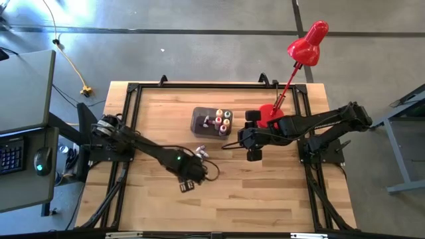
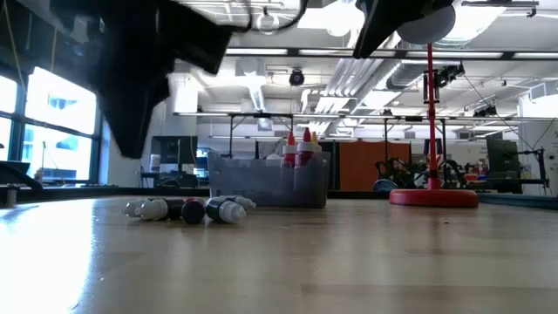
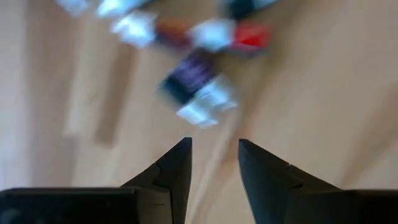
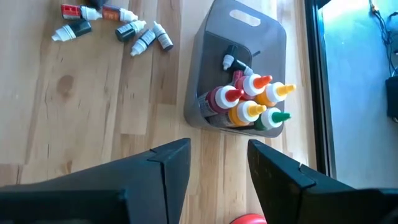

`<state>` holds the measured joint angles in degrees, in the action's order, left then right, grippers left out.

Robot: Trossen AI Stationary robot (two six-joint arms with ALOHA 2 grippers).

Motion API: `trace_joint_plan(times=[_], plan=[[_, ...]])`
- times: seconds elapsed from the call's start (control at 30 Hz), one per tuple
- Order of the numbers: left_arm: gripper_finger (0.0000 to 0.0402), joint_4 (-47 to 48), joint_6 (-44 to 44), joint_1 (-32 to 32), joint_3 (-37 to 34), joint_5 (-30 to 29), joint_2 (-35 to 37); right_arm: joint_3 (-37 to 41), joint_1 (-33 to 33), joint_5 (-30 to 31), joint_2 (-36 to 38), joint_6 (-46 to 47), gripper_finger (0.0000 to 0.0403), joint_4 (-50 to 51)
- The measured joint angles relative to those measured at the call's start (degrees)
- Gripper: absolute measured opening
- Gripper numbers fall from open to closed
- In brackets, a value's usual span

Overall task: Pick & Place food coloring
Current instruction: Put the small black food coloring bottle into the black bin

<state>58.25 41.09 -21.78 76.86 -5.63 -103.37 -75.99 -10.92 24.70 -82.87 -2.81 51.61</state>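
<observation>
Currently the loose food coloring bottles (image 4: 112,25) lie scattered on the table (image 1: 265,199) just beside the bin (image 1: 200,119), which already holds several upright; I judge a pick is in hand; left gripper (image 3: 214,162) hovers over the loose bottles, fingers parted, holding nothing; next move calls for centring on one bottle, then descending; right gripper (image 4: 217,165) waits near the bin, fingers apart, empty; lamp (image 1: 302,56) crowds that side; open wood toward me.

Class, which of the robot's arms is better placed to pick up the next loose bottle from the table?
Left. The left gripper hangs open just by the loose bottles, nothing in it. The right gripper, also open, is beside the bin, farther from them.
</observation>
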Motion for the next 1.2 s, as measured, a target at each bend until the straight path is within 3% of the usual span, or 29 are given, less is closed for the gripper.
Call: trace_joint_plan(times=[0.13,0.6,1.2], plan=[[0.0127,-2.87,1.89,1.67,-2.03,-2.43,0.00,-0.02,0.00,-0.24,0.00,0.00,0.0153,-0.47],[0.0127,-12.67,4.21,5.66,-7.99,0.26,-0.04,-0.02,-0.02,-1.05,0.00,-0.15,0.0154,-0.47],[0.0127,-12.46,7.62,5.64,-8.08,-0.48,-0.53,-0.02,0.00,-1.80,0.00,0.71,0.0154,-0.67]])
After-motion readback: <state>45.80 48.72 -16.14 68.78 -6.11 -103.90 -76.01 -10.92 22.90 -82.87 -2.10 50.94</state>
